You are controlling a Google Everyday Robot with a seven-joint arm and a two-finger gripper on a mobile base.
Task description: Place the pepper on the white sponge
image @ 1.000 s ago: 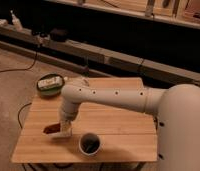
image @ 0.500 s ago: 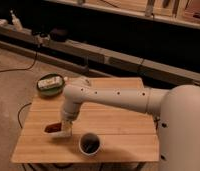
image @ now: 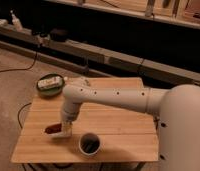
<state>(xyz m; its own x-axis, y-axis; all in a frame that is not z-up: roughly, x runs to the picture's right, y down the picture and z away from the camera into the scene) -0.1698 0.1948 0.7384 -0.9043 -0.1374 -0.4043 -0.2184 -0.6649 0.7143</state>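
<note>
step: lowering/releasing pepper (image: 52,128) onto white sponge (image: 62,134), judged near done
how to do it well: keep pepper lying flat and centred over the pad; it looks longer than the sponge, so both ends should overhang evenly; open the jaws only once it rests on the pad, then lift straight up so it does not roll off
gripper (image: 64,126): low over the front-left part of the wooden table (image: 118,120), right at the sponge
gripper state: jaws closed tight, apparently pinching the pepper's right end; exact contact hidden by the wrist
pepper: dark red, sticking out left of the gripper, just above or on the sponge's left edge, cannot tell which
white sponge: mostly under the gripper, left of the cup (image: 89,144)
cup: near, not touching
green bowl (image: 49,84): back-left corner, well apart
</note>
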